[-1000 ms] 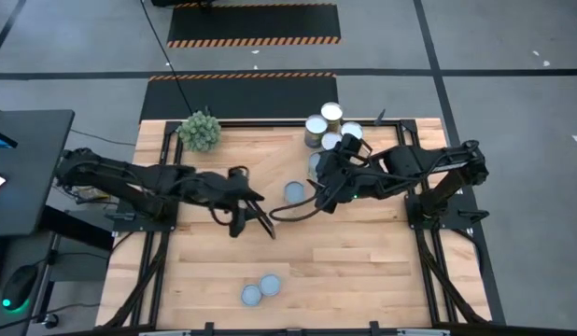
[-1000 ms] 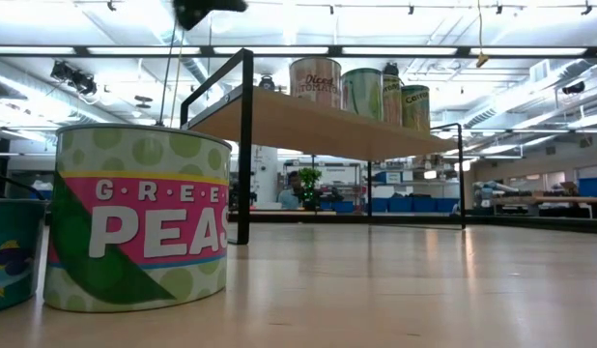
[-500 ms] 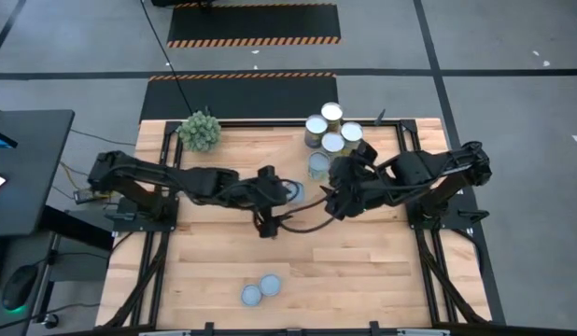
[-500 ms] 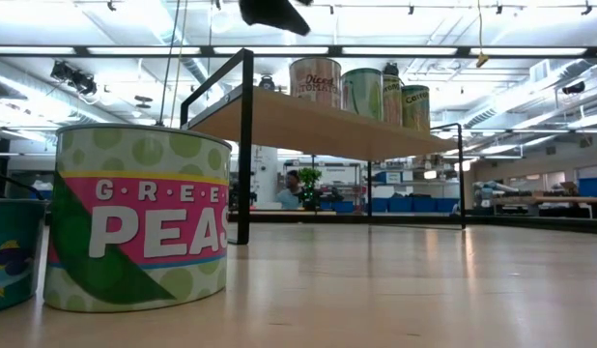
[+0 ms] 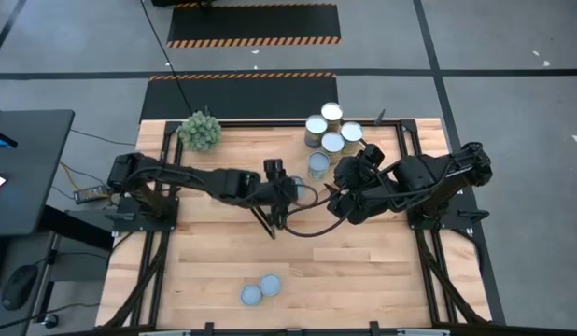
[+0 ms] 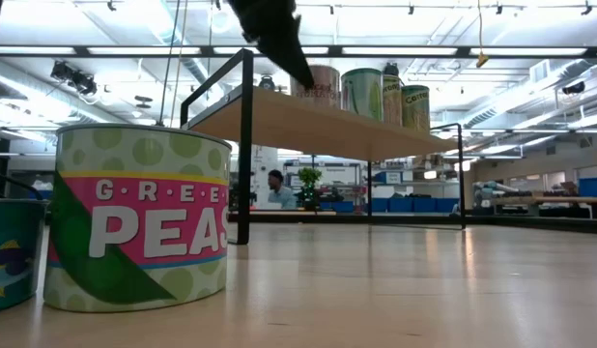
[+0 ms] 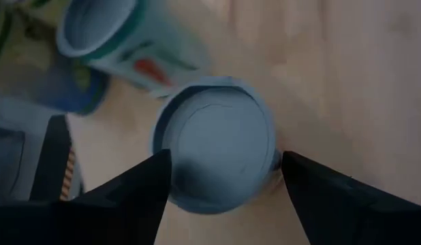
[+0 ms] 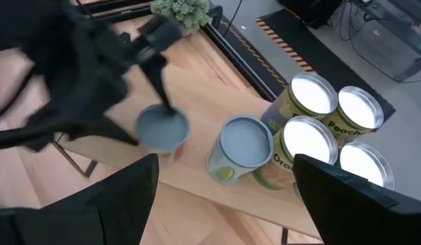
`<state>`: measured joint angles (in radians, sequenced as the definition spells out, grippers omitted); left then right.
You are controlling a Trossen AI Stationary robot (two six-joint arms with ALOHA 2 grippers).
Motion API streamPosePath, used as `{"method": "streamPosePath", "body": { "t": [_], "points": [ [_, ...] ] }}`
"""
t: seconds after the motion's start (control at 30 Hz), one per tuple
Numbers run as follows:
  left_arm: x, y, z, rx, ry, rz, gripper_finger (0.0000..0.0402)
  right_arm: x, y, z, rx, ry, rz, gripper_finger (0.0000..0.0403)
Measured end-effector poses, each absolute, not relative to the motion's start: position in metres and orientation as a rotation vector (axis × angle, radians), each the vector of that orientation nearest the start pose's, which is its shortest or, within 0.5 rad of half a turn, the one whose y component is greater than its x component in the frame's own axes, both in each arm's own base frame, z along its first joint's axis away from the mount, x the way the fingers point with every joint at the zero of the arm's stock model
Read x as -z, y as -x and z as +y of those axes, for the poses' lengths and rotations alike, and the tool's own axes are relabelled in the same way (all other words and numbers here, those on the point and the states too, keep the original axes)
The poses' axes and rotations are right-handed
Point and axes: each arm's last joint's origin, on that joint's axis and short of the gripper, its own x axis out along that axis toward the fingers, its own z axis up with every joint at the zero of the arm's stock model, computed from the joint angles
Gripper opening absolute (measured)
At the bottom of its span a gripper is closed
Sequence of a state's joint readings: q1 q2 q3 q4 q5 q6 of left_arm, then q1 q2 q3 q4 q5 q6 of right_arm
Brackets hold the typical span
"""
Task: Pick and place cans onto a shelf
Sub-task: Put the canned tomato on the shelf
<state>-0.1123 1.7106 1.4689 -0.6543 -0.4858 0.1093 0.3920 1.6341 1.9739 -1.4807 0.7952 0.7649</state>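
Observation:
A can with a blue-grey top [image 5: 294,192] stands on the light-wood shelf [image 6: 318,121]. It also shows in the left wrist view [image 7: 214,143] and the right wrist view [image 8: 163,129]. My left gripper [image 5: 280,193] is open above it, one finger on either side of its rim [image 7: 221,167]. I cannot tell whether they touch. Several more cans [image 5: 330,131] stand in a cluster on the shelf's right part, one with a blue-grey top [image 8: 244,143] nearest. My right gripper [image 5: 346,194] is open and empty [image 8: 224,163], just in front of that cluster. Two cans [image 5: 260,289] stand on the table near its front edge.
A green plant ball [image 5: 200,131] sits at the table's far left. The green peas can [image 6: 134,217] and a teal can [image 6: 11,251] stand close to the low camera. The shelf's black end frame [image 6: 245,145] rises at its near end. A person stands in the room behind.
My left gripper has swung toward the table's right and far edge, from mid-table to over the blue-grey-topped can, and has come down toward the shelf. My right gripper has drawn back a little toward the right and near edges, away from that can.

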Motion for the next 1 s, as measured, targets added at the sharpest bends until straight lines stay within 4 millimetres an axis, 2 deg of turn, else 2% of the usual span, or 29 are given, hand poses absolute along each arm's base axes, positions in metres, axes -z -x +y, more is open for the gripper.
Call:
{"method": "streamPosePath", "body": {
  "t": [0.27, 0.57, 0.8, 1.0],
  "points": [
    [-0.291, -0.369, 0.019, -0.391, -0.333, 0.908, 0.0264, -0.426, -0.271, 0.090, 0.674, -0.068, 0.726, 0.0347],
    [-0.293, -0.369, 0.061, -0.370, -0.276, 0.884, 0.0241, -0.427, -0.273, 0.092, 0.663, -0.086, 0.704, 0.0347],
    [-0.295, -0.369, 0.067, -0.332, -0.257, 0.864, 0.0240, -0.427, -0.273, 0.092, 0.668, -0.097, 0.701, 0.0347],
    [-0.315, -0.356, 0.065, -0.301, -0.344, 0.832, 0.0240, -0.427, -0.273, 0.092, 0.669, -0.096, 0.703, 0.0347]
  ]
}}
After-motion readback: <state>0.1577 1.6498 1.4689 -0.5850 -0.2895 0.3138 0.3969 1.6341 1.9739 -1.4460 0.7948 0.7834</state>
